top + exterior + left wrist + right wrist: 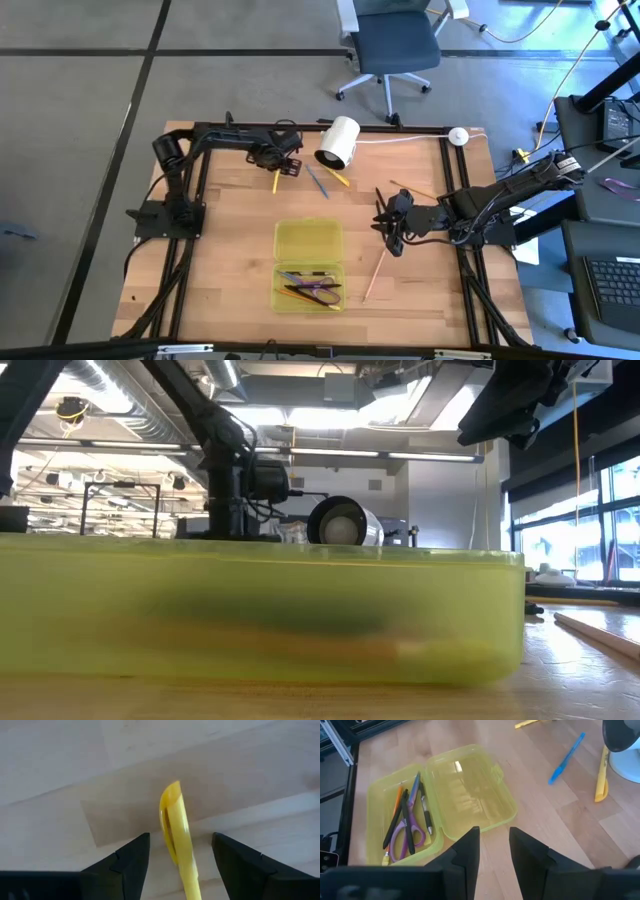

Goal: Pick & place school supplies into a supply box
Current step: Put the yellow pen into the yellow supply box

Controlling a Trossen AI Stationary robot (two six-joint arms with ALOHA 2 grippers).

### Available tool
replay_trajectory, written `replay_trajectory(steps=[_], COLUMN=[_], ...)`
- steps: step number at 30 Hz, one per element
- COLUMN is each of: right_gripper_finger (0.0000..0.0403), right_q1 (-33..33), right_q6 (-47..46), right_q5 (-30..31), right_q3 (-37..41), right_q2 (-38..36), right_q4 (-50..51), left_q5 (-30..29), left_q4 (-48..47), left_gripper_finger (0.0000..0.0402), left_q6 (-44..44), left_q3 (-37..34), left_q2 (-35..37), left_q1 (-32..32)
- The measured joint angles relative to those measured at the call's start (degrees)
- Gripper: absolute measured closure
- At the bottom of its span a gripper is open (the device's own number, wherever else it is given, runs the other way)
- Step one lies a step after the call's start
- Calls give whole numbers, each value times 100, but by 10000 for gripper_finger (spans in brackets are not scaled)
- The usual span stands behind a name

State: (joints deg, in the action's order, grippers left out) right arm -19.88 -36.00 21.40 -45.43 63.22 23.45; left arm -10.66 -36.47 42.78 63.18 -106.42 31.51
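The supply box (pixel 308 243) is a translucent yellow-green tray lying open on the table's middle. Its near half (pixel 402 815) holds purple-handled scissors, an orange pencil and dark pens. My left gripper (pixel 284 165) is open at the far side, pointing down over a yellow pen (pixel 275 182). In the left wrist view the pen (pixel 176 830) lies on the wood between the two fingers of my left gripper (pixel 180 837), with a gap on either side. My right gripper (pixel 388 225) hovers to the right of the box. In its wrist view my right gripper (pixel 494 832) is narrowly open and holds nothing.
A white cylinder (pixel 338 142) with a cable lies at the far edge. Near it lie a blue pen (pixel 318 180) and a yellow-orange pen (pixel 337 178). Two wooden pencils (pixel 375 275) (pixel 412 188) lie on the table's right part. The box wall (pixel 260 610) fills most of the lower half of the low view.
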Motion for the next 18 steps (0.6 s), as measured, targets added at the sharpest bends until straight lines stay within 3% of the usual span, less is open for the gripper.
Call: replay_trajectory(steps=[6,18], right_gripper_finger=[292,292], right_q1=[0,0], right_q6=[-127,-127], right_q5=[-1,-4], right_q3=[0,0], right_q2=[0,0], right_q4=[76,85], left_q5=[18,54], left_q4=[47,78], left_gripper_finger=[217,304], left_q6=[12,-246], left_q3=[13,4], left_q2=[-98,-119], left_q1=[4,0])
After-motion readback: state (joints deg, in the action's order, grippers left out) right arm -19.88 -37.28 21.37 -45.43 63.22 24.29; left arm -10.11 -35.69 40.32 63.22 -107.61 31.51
